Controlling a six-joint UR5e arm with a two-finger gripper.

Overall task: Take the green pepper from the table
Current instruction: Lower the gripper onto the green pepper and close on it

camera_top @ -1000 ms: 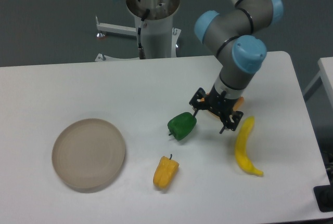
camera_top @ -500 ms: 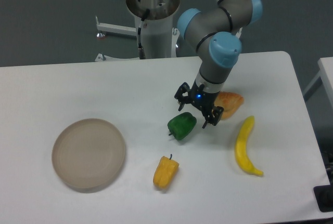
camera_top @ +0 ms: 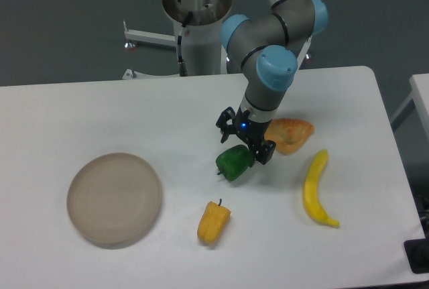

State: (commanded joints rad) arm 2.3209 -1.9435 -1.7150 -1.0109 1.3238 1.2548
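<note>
The green pepper (camera_top: pixel 232 163) lies on the white table (camera_top: pixel 134 114) near its middle, glossy and dark green. My gripper (camera_top: pixel 242 145) hangs just above the pepper's upper right side with its two black fingers spread open. One fingertip sits at the pepper's top left and the other at its right edge. Nothing is held between them.
A yellow pepper (camera_top: pixel 213 222) lies in front of the green one. A banana (camera_top: pixel 314 189) is at the right and an orange-yellow object (camera_top: pixel 290 134) sits behind it. A round beige plate (camera_top: pixel 114 199) rests at the left.
The arm has swung left from above the orange object and banana to over the green pepper, uncovering the orange object. The pepper has not moved.
</note>
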